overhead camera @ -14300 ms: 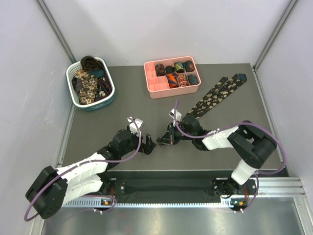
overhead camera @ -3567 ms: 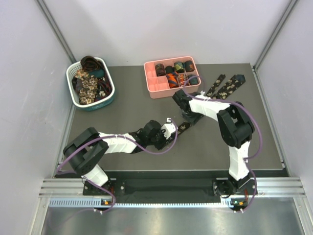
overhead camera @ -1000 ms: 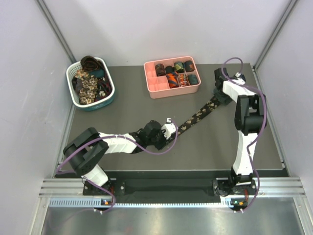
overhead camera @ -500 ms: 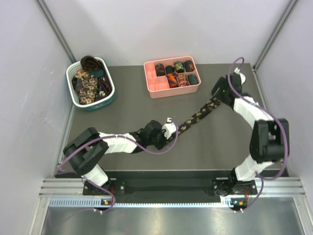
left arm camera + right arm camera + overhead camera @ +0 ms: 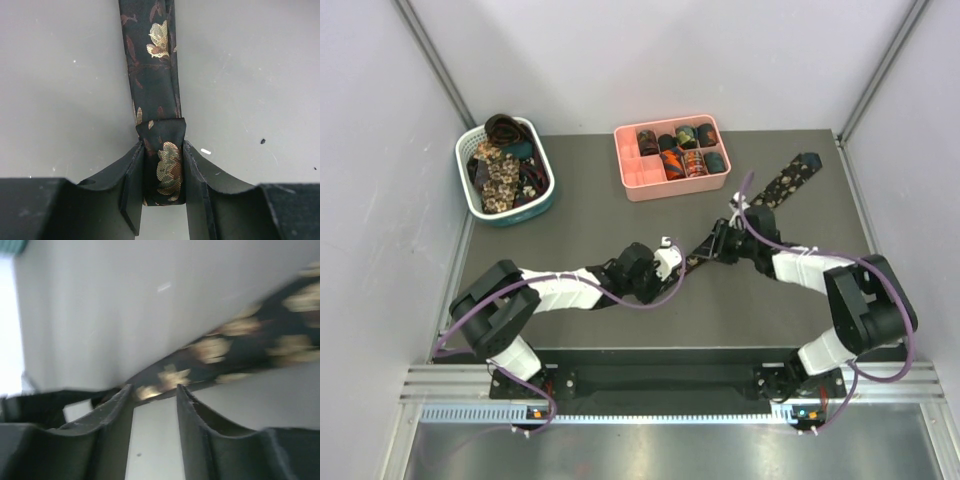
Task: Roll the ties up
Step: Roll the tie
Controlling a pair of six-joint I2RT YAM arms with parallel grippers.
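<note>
A dark tie (image 5: 790, 180) with beige floral print lies stretched diagonally across the table, its wide end at the far right. My left gripper (image 5: 670, 265) is shut on the tie's narrow end, which is folded back on itself between the fingers (image 5: 162, 170); the strip (image 5: 150, 50) runs straight away from them. My right gripper (image 5: 713, 248) hovers low beside the strip, a short way up from the left gripper. In the blurred right wrist view its jaws (image 5: 154, 390) stand apart with bare table between them, and the tie (image 5: 225, 347) crosses just beyond the fingertips.
A pink divided tray (image 5: 638, 180) at the back centre holds several rolled ties (image 5: 685, 150). A white-and-teal basket (image 5: 470, 195) at the back left holds a pile of loose ties (image 5: 500, 170). Grey walls close in both sides.
My right arm has swung from the tie's far right end back to the middle, near the left gripper, and its jaws are closing. The left gripper keeps its hold, unmoved.
</note>
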